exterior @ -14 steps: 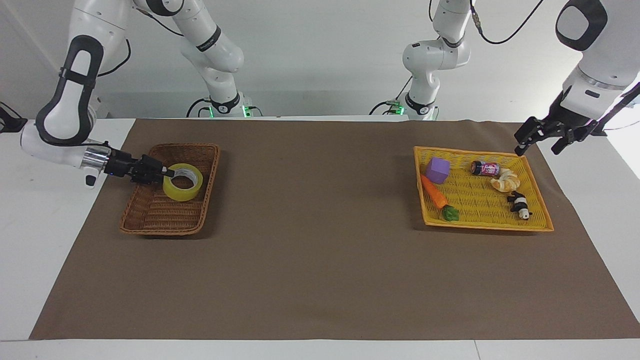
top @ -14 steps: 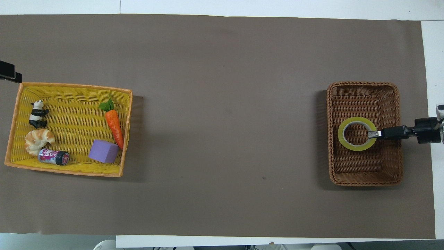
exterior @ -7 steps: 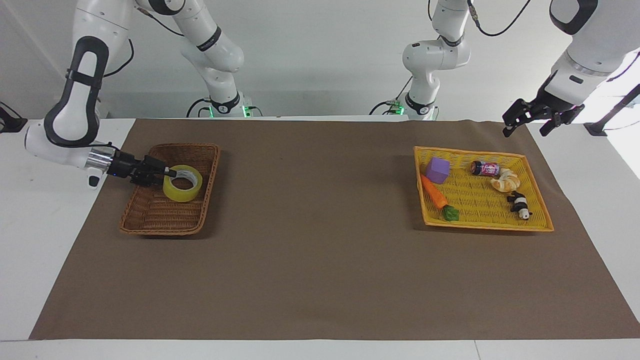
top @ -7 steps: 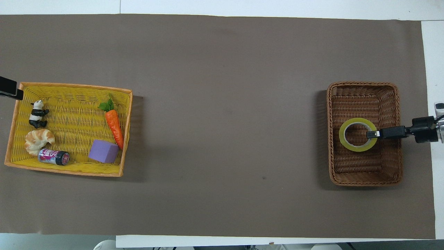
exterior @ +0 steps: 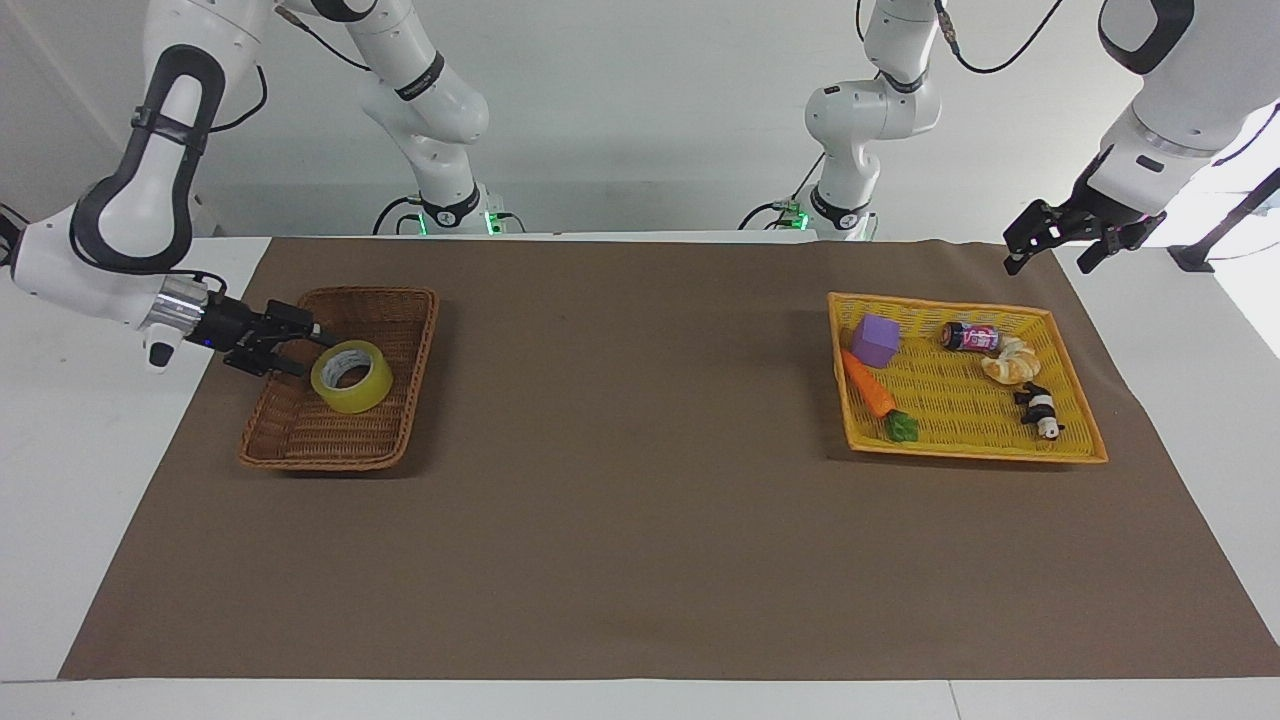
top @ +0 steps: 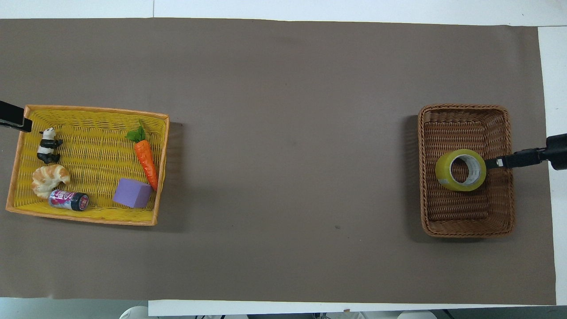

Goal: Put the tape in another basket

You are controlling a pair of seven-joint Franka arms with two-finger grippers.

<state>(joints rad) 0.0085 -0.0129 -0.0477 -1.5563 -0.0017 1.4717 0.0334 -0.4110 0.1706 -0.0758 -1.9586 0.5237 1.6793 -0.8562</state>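
Note:
The yellow tape (exterior: pixel 351 376) lies flat in the brown wicker basket (exterior: pixel 300 445) at the right arm's end of the table. In the overhead view the tape (top: pixel 460 170) rests near the middle of the basket (top: pixel 465 228), its hole facing up. My right gripper (exterior: pixel 310 356) stands open just beside the roll, over the basket's rim, with nothing between its fingers; its fingertip (top: pixel 492 162) is close to the tape's edge. My left gripper (exterior: pixel 1047 264) hangs open above the table's edge beside the yellow basket and holds nothing.
A shallow yellow basket (exterior: pixel 1070 450) at the left arm's end holds a purple cube (exterior: pixel 875 340), a carrot (exterior: pixel 866 384), a small can (exterior: pixel 968 336), a croissant (exterior: pixel 1010 362) and a toy panda (exterior: pixel 1040 408). Brown mat (exterior: pixel 640 520) covers the table between the baskets.
My right gripper has opened, let go of the tape and drawn back toward its end of the table. The tape has dropped and tipped over in the brown basket. The left gripper rose slightly.

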